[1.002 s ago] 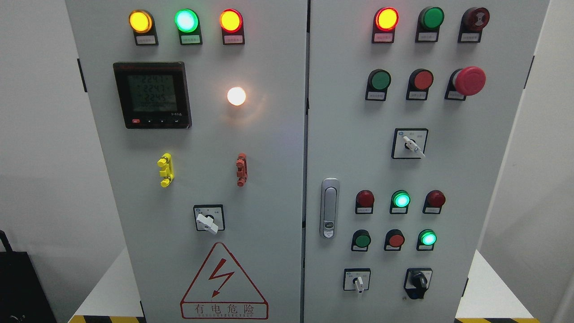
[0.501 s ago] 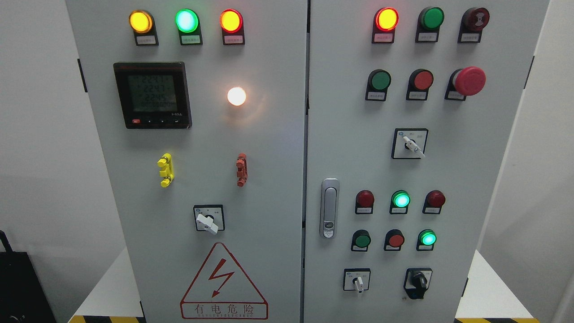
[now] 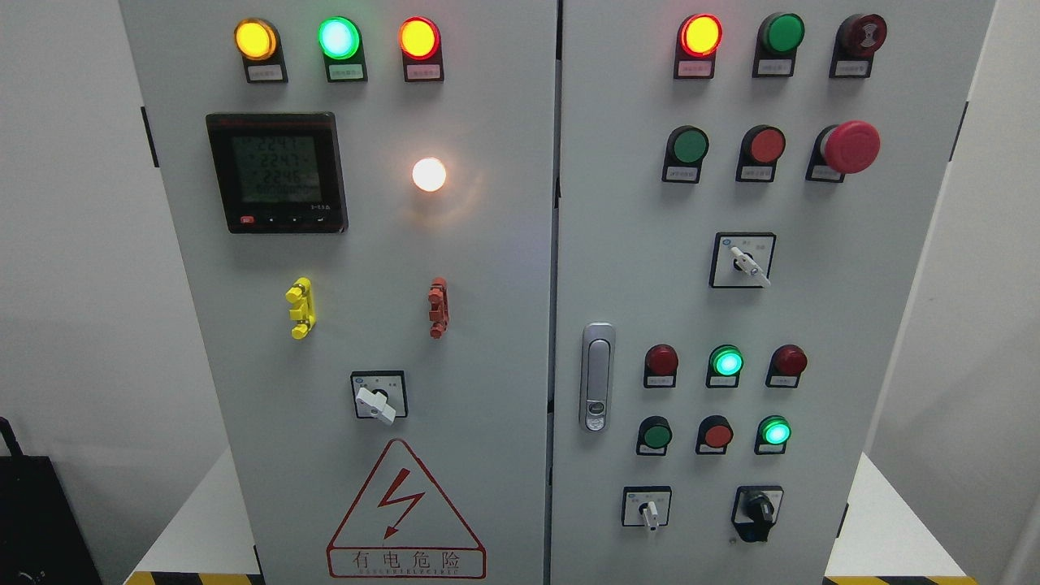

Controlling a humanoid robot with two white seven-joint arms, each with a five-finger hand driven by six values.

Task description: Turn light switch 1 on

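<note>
two doors, four rotary switches, neither hand in frame

faced a grey control cabinet (image 3: 487, 325) head-on, split by a vertical seam into a left door and a right door.

carried on the left door, along the top: an amber lamp (image 3: 255, 39), a green lamp (image 3: 338, 37) and a red-rimmed lamp (image 3: 418, 38), all lit. below these, a digital meter (image 3: 276, 172) with its display on, and to its right a round white lamp (image 3: 428, 174), glowing. lower down, a yellow clip (image 3: 300, 308) and a red clip (image 3: 438, 307), well apart, then a white-handled rotary switch (image 3: 375, 400) just above a triangular hazard sign (image 3: 405, 512).

carried on the right door: rows of push buttons and lamps, a red mushroom button (image 3: 849, 146), a door latch (image 3: 597, 376) near the seam, and three more switches, namely an upper rotary switch (image 3: 746, 262), a lower-left rotary switch (image 3: 647, 509) and a black-knobbed switch (image 3: 758, 510) at lower right.

label print too small to read, so could not tell which of these was light switch 1.

left hand and right hand both outside the view; could not tell whether fingers were spread or curled.
</note>
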